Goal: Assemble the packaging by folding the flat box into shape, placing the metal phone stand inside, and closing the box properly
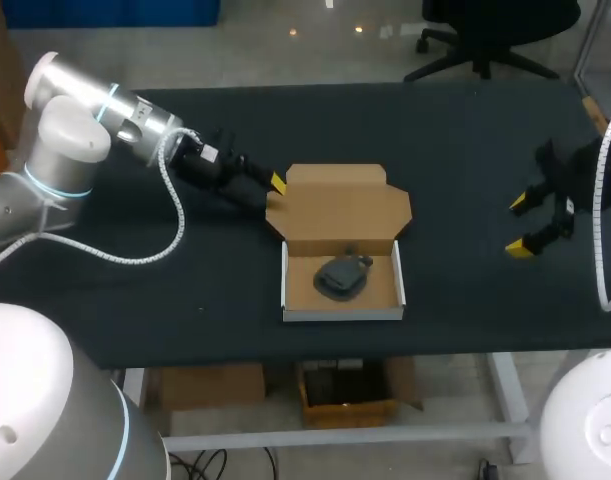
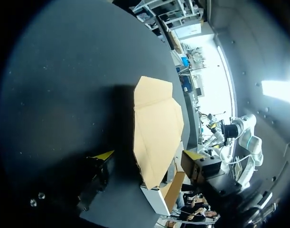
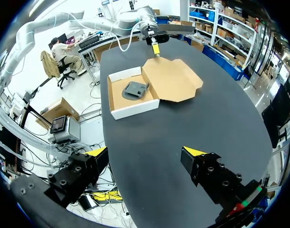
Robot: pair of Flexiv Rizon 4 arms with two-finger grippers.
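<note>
Seen from above, only one yellow tip of the left fingers (image 1: 277, 182) shows, at the far left corner of the lid (image 1: 347, 205). The other tip is hidden, and it is hard to say whether the visible one touches the cardboard. In the left wrist view these fingers stand wide apart with the brown lid ahead of and between them. One tip is clearly short of the lid's edge, so they hold nothing. From there the lid blocks most of the box, leaving only some white and brown wall and a bit of the phone stand in sight. The box (image 1: 342, 312) sits on the black bench (image 1: 465, 140), white outside and brown inside, its lid laid open with the side flaps spread. The phone stand (image 1: 343, 277) lies in the tray, a dark grey lump whose shape is hard to make out. The right fingers (image 1: 521, 202) hang open and empty, and the box lies well ahead of them.
</note>
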